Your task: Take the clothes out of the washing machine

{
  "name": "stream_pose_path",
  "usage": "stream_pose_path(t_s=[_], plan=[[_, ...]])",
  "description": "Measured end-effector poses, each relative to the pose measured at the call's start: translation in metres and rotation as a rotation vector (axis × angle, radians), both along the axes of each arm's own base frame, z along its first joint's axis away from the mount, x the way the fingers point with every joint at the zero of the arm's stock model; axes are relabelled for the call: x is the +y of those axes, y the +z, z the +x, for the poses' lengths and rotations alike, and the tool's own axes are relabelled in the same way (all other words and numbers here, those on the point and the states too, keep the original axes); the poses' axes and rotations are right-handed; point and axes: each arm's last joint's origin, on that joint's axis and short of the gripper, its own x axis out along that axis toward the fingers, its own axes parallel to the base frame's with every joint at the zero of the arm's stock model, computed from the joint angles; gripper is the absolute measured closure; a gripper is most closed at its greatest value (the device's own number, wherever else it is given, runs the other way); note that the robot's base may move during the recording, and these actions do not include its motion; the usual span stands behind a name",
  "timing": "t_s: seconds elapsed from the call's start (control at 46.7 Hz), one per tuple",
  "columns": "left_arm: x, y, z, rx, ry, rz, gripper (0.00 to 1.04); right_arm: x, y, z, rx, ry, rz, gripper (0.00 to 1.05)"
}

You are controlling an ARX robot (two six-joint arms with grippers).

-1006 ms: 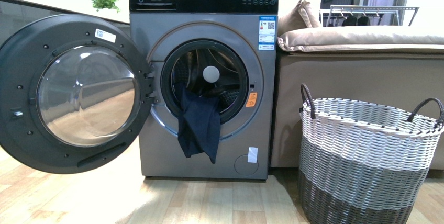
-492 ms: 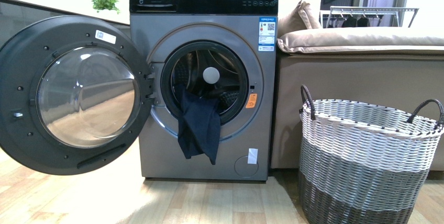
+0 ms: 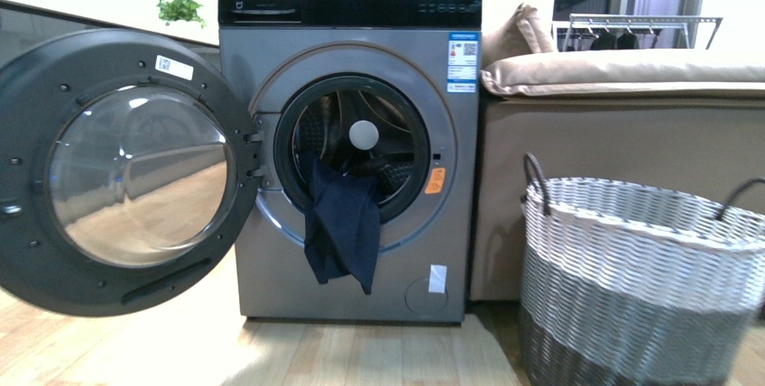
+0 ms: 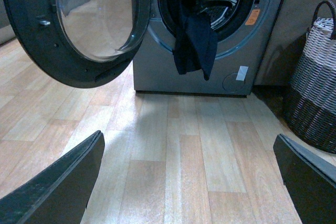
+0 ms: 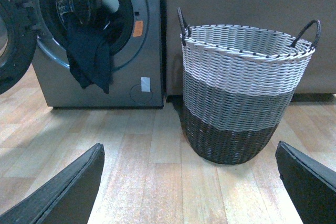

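Washing machine [image 3: 424, 251]: blue-white label [image 3: 462, 61] at top corner, print too small to read; orange sticker [image 3: 435, 179] beside porthole (writing illegible too). Clothes [image 4: 194, 45] hang out over porthole rim, well ahead of left fingers [image 4: 63, 182], untouched. Left fingers spread wide, empty, low over wooden surface [image 4: 178, 171]. Right fingers [image 5: 63, 187] likewise wide, empty; woven basket [image 5: 241, 103] ahead of them.
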Motion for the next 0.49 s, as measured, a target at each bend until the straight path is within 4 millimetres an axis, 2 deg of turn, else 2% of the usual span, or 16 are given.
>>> stream_pose_path(t_s=[0.492], plan=[[0.0,0.0,0.0,0.0,0.001,0.0,0.06,-0.0001,0.0003,0.0,-0.002,-0.001,0.0,0.07]])
